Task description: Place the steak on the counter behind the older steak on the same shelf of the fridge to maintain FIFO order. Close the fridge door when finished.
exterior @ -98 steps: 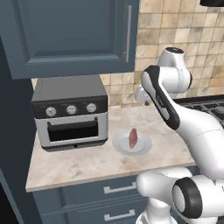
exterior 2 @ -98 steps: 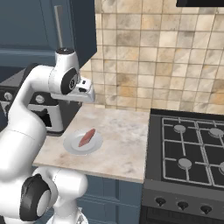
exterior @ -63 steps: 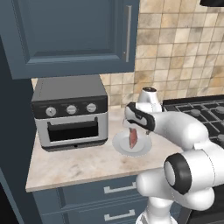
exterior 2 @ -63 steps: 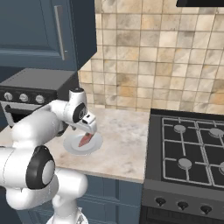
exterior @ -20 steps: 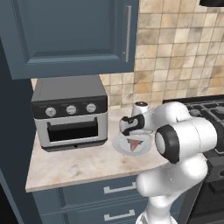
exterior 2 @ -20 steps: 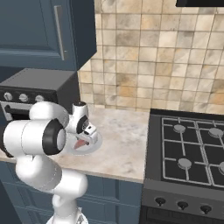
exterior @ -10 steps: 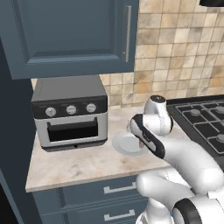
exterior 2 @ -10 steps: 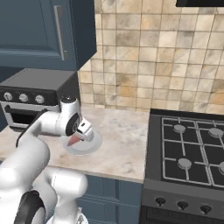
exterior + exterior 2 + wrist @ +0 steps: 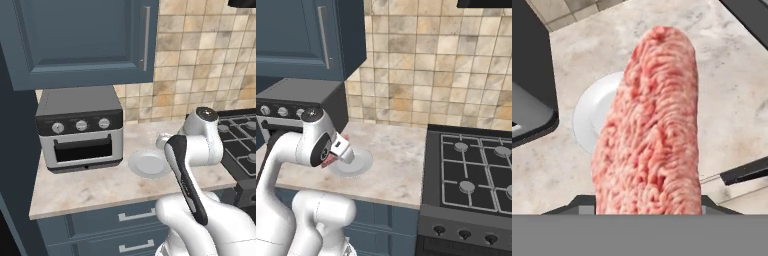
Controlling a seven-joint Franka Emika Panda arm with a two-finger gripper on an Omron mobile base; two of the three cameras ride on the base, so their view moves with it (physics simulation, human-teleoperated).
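Hand view: claw (image 9: 331,159) grips the steak (image 9: 649,125).
It hangs above the white plate (image 9: 594,117) on the bench (image 9: 722,85).

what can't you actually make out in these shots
- Tool fingertips: in the hand view the steak covers them, so the contact itself is unseen.
- Steak, right base view: just a pink sliver shows behind the arm's wrist.
- White plate, left base view: its right edge is hidden by the arm.
- Stove: cut off by the right frame edge.
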